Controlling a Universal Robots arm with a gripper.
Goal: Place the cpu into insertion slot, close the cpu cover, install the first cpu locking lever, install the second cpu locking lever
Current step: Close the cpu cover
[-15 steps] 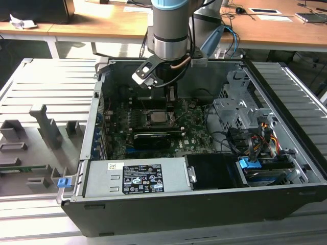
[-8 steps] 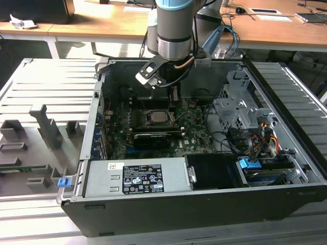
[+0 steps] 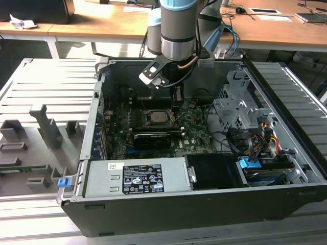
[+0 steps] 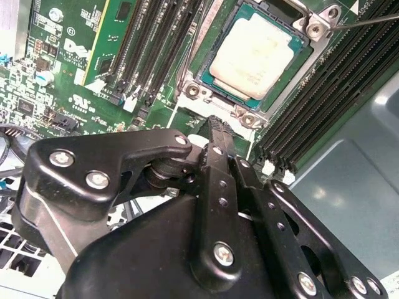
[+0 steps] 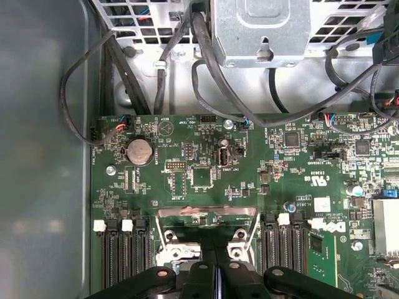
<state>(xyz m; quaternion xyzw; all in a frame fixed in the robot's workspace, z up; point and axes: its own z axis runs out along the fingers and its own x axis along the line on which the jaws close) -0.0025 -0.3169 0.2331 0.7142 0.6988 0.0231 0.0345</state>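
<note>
Grey moulded fixtures (image 3: pixel 46 125) are seen on the slatted metal table (image 3: pixel 56 76) at the exterior view's left, beside an open black computer case (image 3: pixel 204 209). Within the case, a silver boxed power supply (image 3: pixel 135 178) is set near the front, and a long black expansion card (image 3: pixel 150 139) is mounted on the green motherboard (image 3: pixel 196 127). The small square cpu (image 4: pixel 255 56), with its dull silver-beige face, is seated in the square black insertion slot (image 4: pixel 194 91) with a silver rim. The thin silver-grey cpu cover (image 5: pixel 207 213) appears tilted up off it. The black gripper (image 4: pixel 215 121) is held just above the slot's edge, its jaws clenched together on nothing. Further right, a grey metal drive cage (image 3: pixel 232 109) is fixed.
</note>
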